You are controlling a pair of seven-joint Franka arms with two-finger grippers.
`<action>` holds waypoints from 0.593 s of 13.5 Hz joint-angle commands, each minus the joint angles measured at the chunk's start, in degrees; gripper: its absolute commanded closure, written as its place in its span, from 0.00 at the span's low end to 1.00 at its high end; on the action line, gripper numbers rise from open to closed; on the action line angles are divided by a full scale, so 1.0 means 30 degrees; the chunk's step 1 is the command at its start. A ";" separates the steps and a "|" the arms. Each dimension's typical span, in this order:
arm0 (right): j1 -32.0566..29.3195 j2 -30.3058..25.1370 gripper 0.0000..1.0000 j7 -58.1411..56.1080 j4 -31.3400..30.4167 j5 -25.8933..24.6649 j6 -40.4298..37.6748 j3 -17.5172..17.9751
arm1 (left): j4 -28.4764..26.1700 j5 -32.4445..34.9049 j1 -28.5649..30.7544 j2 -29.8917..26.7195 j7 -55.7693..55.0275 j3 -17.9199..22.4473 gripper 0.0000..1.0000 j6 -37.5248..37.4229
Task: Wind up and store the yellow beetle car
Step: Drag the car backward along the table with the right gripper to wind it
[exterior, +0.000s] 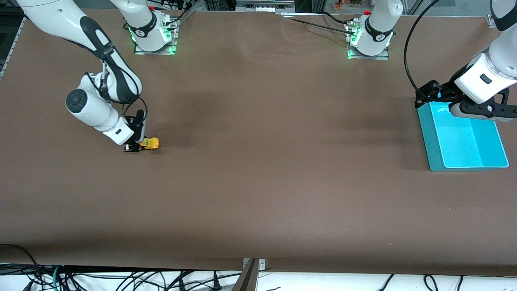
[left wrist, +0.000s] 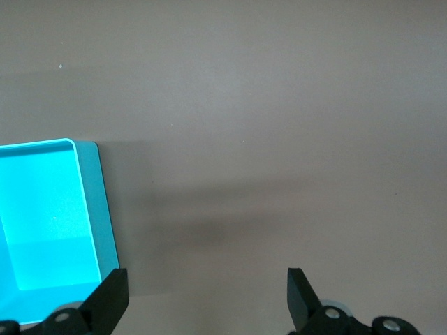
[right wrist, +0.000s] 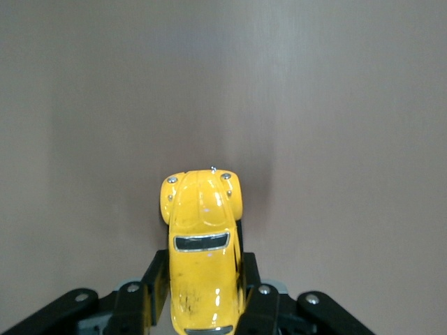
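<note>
— Where is the yellow beetle car [right wrist: 201,248]?

— On the worktop [exterior: 258,182] at the right arm's end, pinched at its flanks by the right gripper [exterior: 135,147], its long axis pointing out from the jaws.

— And storage?

— The turquoise bin [exterior: 462,137], empty, well apart at the left arm's end. The left gripper [left wrist: 206,296] waits over its edge, jaws spread.

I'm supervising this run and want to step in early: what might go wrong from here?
The right gripper is shut on only the rear of the yellow beetle car; it may twist or slip out. The teal bin sits at the left arm's end, so storing needs a long carry. The open left gripper hovers over the bin's edge, possibly obstructing.
</note>
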 commanded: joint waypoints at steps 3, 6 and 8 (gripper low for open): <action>-0.2130 0.0867 0.95 -0.2938 -0.0434 0.0061 0.0597 -0.0869 | 0.0684 0.0286 -0.0027 0.0299 0.0087 -0.0043 0.00 -0.0491; -0.3215 0.0984 0.95 -0.4609 -0.0376 0.0207 0.0568 -0.1164 | 0.0684 0.0286 -0.0027 0.0299 0.0087 -0.0043 0.00 -0.0490; -0.3335 0.1014 0.92 -0.4760 -0.0346 0.0266 0.0510 -0.1398 | 0.0684 0.0286 -0.0027 0.0299 0.0087 -0.0043 0.00 -0.0490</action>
